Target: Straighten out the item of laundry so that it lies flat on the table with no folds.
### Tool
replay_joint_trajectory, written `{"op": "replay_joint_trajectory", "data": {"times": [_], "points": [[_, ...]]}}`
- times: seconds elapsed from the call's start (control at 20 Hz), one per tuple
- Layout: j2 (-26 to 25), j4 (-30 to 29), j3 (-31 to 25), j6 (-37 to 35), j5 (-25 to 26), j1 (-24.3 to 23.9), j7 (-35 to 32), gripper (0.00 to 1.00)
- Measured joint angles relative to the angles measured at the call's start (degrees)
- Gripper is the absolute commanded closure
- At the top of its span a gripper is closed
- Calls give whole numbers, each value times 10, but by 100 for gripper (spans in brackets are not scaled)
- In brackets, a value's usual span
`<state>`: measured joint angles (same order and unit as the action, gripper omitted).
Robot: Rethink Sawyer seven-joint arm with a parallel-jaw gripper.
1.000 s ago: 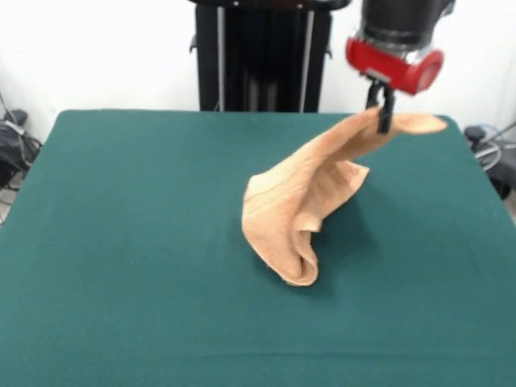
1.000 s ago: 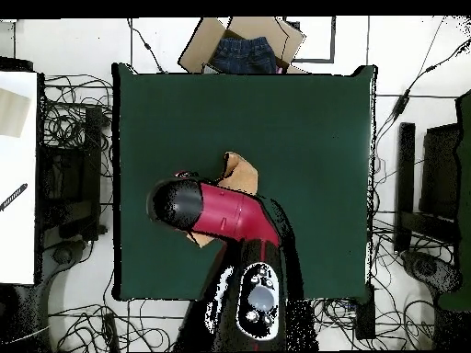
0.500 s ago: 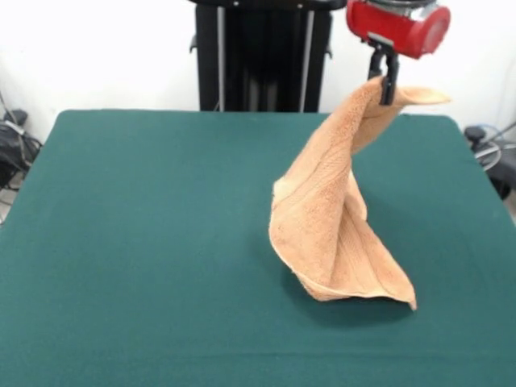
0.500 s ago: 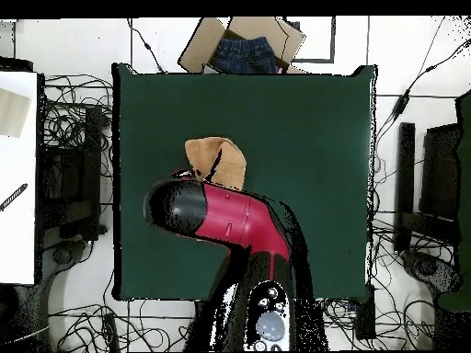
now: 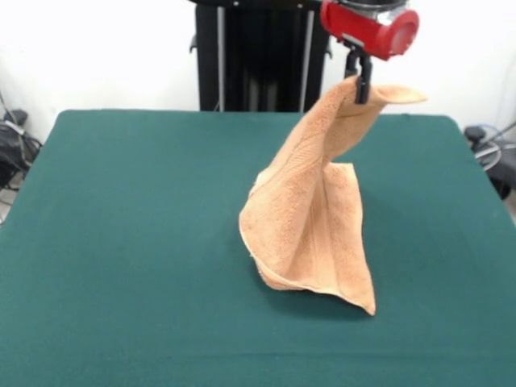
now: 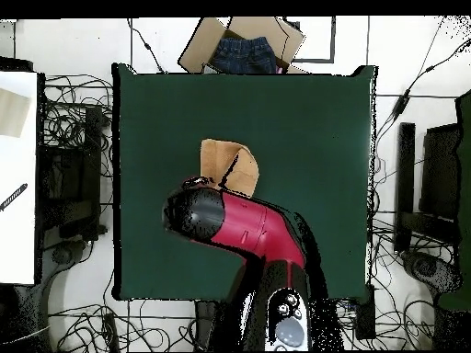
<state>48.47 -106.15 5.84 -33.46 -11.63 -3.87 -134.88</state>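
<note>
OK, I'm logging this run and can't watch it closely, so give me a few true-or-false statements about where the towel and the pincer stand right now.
1. The pincer is shut on a corner of the towel. True.
2. The towel lies flat on the table. False: it hangs from the pincer, draped and folded, with only its lower end on the cloth.
3. The towel's lower part rests on the table. True.
4. The towel hangs over the table's edge. False: in the overhead view it sits well inside the green surface.
5. A cardboard box with dark cloth inside sits beyond the table. True.
</note>
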Motion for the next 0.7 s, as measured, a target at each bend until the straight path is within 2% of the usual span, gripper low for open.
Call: {"op": "replay_joint_trajectory", "data": {"times": [0.3, 0.7], "points": [[0, -8, -8, 6, 0, -13, 0, 100], [-23, -11, -91, 8, 2, -109, 1, 100]]}}
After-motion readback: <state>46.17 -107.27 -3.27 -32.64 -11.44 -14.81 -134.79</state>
